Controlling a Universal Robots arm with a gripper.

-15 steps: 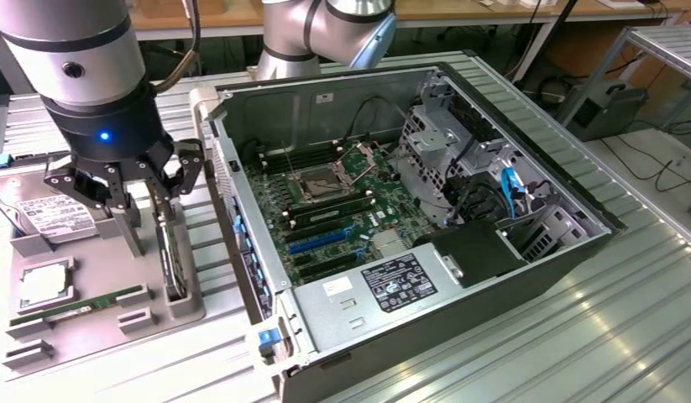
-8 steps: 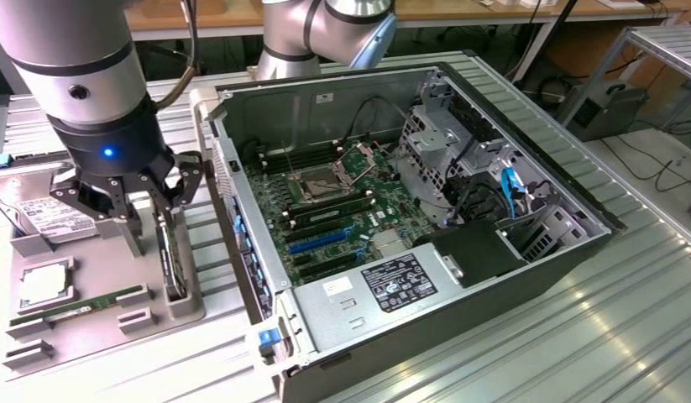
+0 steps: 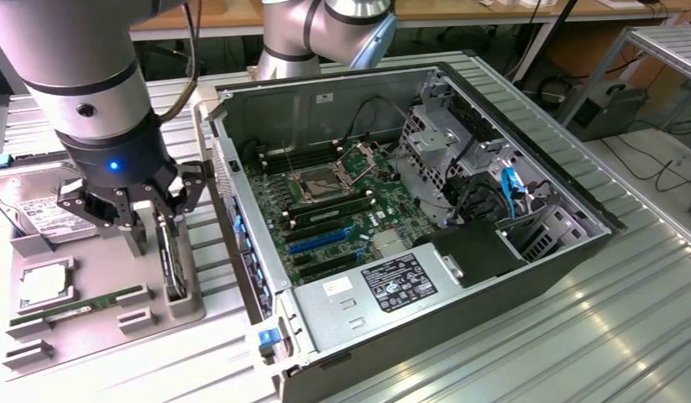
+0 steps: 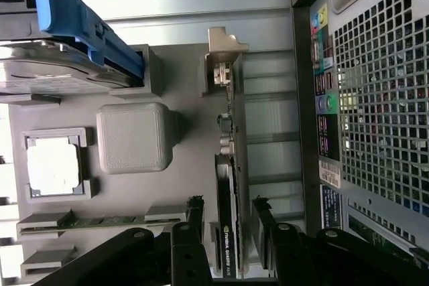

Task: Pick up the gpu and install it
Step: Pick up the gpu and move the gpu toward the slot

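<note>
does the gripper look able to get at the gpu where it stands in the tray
Probably yes. The gripper is right over the gpu, its open jaws straddling the card, which stands on edge in the grey tray. Nothing lies between them, and the computer case stands off to one side.

Black gpu with silver bracket, grey tray, green motherboard, blue drive caddy, perforated grey case

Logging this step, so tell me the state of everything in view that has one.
fingers: open, either side of the gpu.
gpu: on edge in its tray slot, not lifted.
computer case: side panel off, interior exposed.
RAM stick: lying in the tray.
hard drive: seated in the tray.
</note>
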